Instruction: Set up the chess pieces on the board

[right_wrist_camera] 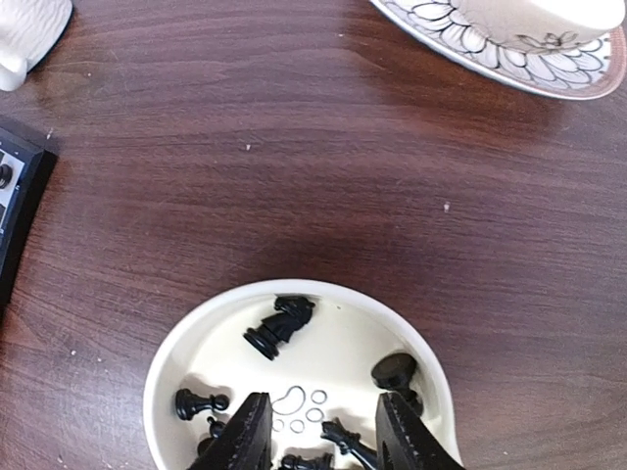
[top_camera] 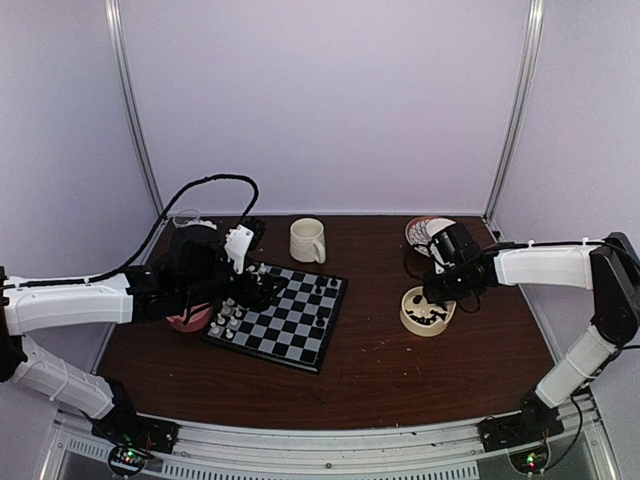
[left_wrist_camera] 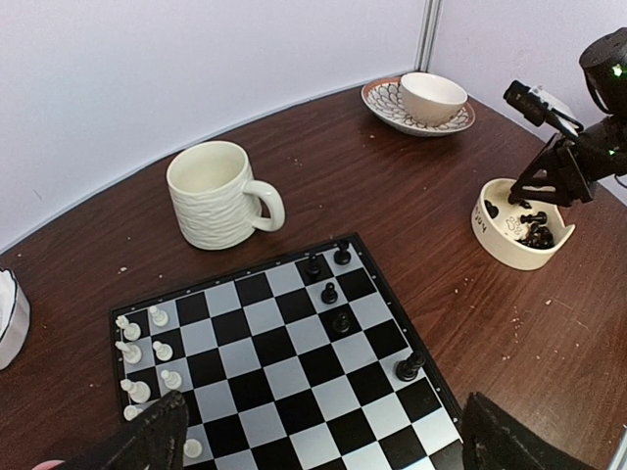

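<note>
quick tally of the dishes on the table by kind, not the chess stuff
mug: 1
patterned plate: 1
bowls: 3 (white bowl on the plate, cream bowl holding black pieces, pink bowl by the board)
white dish: 1
total: 6

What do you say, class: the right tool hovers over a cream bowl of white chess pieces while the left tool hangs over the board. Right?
Not quite. The chess pieces in the cream bowl are black, not white; the right wrist view shows it. The right tool does hover over that bowl, and the left tool hangs over the board.
</note>
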